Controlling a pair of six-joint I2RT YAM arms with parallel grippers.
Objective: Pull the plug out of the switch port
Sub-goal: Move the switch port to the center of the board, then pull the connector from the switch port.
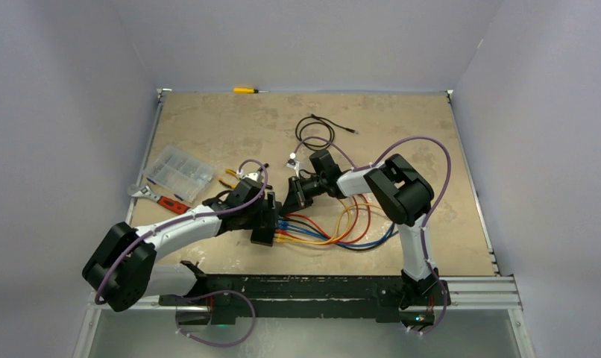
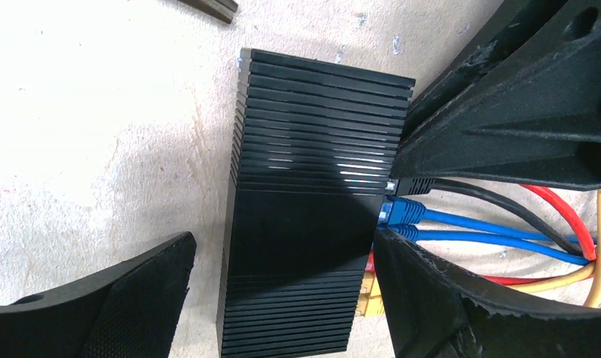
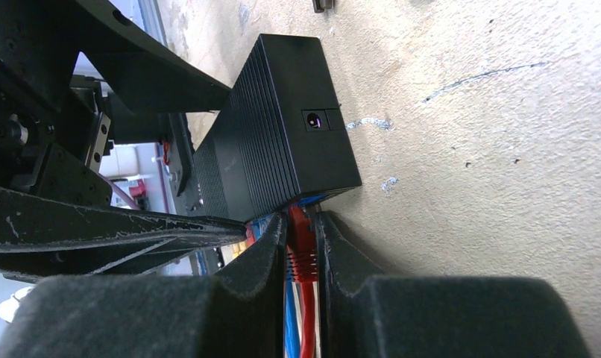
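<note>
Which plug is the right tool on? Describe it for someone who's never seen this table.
Mid-table lies the black ribbed switch, with cables fanning from one long face. On that face, the red plug sits at the end nearest the round socket, pinched by the right tool. Blue plugs show beside it.

Tan table (image 1: pixel 432 134): switch (image 2: pixel 305 224) near centre, coloured cables (image 1: pixel 342 231) to its right; clear box (image 1: pixel 180 173), wrench (image 1: pixel 145 192) left; screwdriver (image 1: pixel 247 90) far edge; black cable (image 1: pixel 316 133) far centre
</note>
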